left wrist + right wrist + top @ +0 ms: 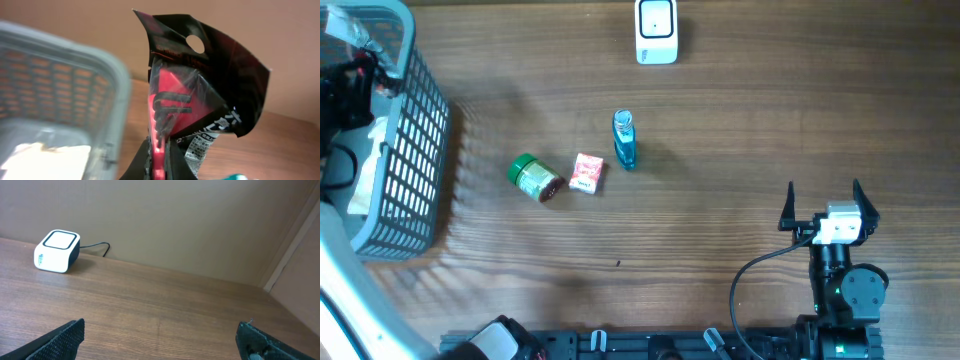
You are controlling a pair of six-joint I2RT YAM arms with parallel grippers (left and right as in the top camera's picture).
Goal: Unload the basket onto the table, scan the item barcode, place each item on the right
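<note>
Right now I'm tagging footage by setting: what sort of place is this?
Probably a mock shop checkout: a white barcode scanner, a grey mesh basket, and a green-lidded jar lying loose.

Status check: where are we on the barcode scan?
Done so far: the left fingers are shut on a black-and-pink plastic packet, held up beside the grey mesh basket. In hand: that packet only. Left: carry it to the white box scanner across the table and show its barcode. The right fingers stand open, idle.

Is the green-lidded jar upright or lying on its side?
On its side: from overhead the jar shows its green lid at one end and its side facing up.
</note>
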